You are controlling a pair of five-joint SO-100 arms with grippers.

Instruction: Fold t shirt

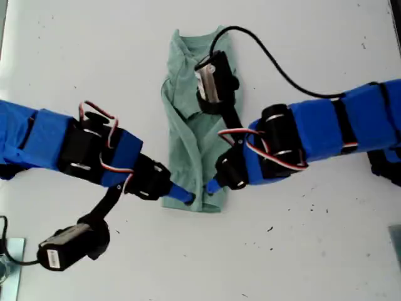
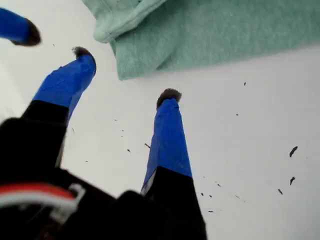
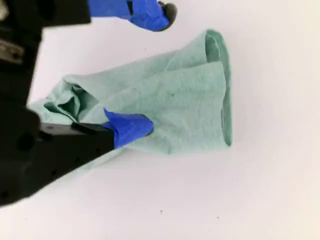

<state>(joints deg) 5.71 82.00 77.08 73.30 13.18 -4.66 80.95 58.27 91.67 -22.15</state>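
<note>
The white table (image 1: 326,251) carries the t shirt (image 1: 194,132), already narrowed into a long strip, neck toward the exterior view's top and hem toward its bottom. I judge the side folds done and the end-to-end fold next. That calls for both claws to pinch the hem corners together and carry them up toward the collar.

My first gripper (image 1: 183,195) sits at the hem corner on the exterior view's left. My second gripper (image 1: 213,186) is on the hem just beside it.

The exterior view shows the tips of both sets of jaws. The first wrist view shows my first gripper (image 2: 125,75) spread wide and empty, tips on bare table short of the cloth corner. The second wrist view shows one finger (image 3: 131,127) lying on the cloth, and that claw is parted.
</note>
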